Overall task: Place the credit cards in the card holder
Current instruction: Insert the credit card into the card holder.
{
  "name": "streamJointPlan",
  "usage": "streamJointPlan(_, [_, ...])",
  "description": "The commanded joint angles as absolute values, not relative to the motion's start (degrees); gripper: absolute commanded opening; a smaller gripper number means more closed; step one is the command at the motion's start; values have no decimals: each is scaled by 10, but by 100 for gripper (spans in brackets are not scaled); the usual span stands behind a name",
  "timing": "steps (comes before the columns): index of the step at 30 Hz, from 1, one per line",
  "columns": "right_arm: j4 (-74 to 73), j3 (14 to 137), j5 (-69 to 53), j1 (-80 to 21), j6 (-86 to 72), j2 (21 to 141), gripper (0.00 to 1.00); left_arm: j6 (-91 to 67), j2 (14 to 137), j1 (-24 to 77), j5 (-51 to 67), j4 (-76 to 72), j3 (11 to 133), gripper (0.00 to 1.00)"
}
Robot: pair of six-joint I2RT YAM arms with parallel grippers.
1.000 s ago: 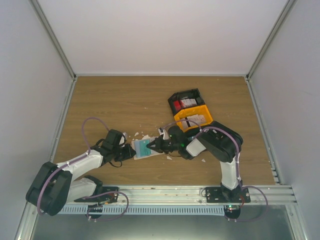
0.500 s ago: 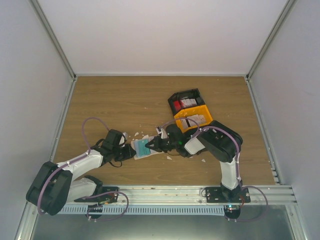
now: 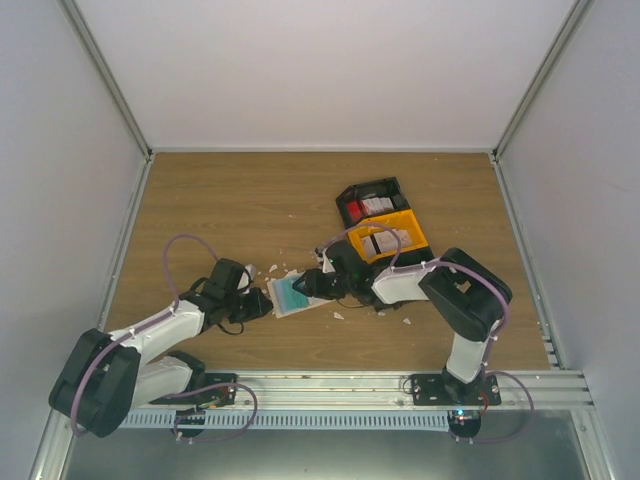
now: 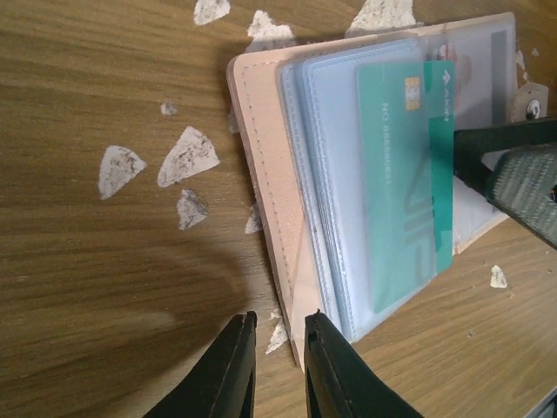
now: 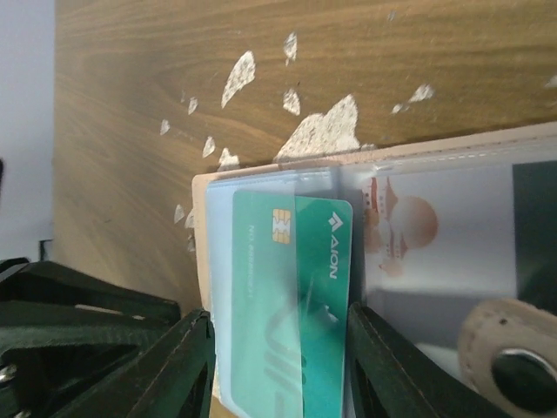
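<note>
One teal plastic card (image 4: 409, 200) sits half inside one beige folding wallet (image 4: 261, 174). Right gripper (image 5: 278, 318) straddles it, jaws spread wide; left gripper (image 4: 278, 320) sits part open at the wallet's edge.

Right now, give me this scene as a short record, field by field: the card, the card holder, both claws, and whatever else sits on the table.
card holder: lying open on the table, clear sleeves facing up
teal credit card: partly inside a clear sleeve, one long edge sticking out
right claw: open, fingers flanking the card in its wrist view
left claw: nearly closed at the holder's near corner; grip unclear
black bin: beyond the holder
yellow bin: against the black bin, nearer the arms
white scraps: scattered around the holder
</note>
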State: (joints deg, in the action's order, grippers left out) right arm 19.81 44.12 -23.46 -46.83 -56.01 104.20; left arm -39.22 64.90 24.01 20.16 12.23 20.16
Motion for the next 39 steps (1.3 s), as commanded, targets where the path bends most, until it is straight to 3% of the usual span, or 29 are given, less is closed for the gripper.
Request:
streamJointPlan(1, [90, 472, -159, -483, -500, 1027, 43, -380, 634, 241, 204, 133, 227, 21])
streamJointPlan(12, [-16, 549, -71, -513, -433, 1058, 38, -370, 661, 241, 215, 110, 253, 22])
streamJointPlan(17, [-23, 568, -75, -524, -419, 1072, 40, -372, 703, 241, 223, 89, 257, 26])
streamJointPlan(39, [-4, 581, -149, -548, -411, 1073, 39, -369, 737, 242, 241, 61, 254, 21])
